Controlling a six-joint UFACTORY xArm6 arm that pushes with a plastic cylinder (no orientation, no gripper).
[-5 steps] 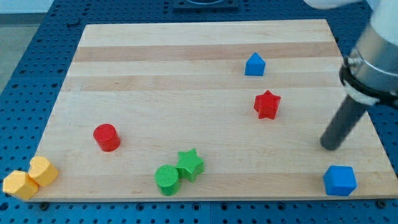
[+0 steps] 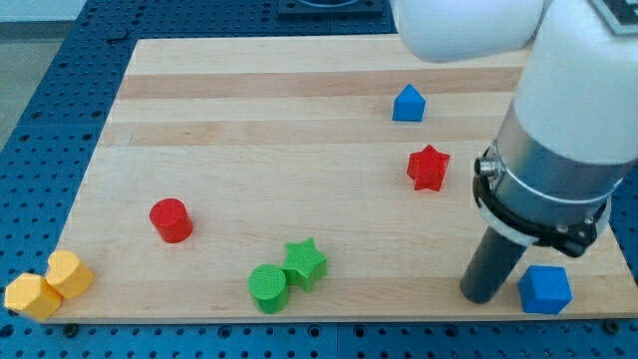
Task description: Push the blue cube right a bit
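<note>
My tip (image 2: 481, 297) just left of blue cube (image 2: 545, 289); red star (image 2: 429, 168) above; no gripper fitted.

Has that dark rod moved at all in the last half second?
Yes. My tip has slid toward the view's bottom left; it was up and right of the blue cube, and now sits just left of it. The cube itself has stayed put.

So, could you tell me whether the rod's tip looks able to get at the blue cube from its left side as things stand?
Probably yes. My tip sits just to the view's left of the blue cube, near the board's bottom right corner, with only bare board between them. The red star lies well above, out of the path.
</note>
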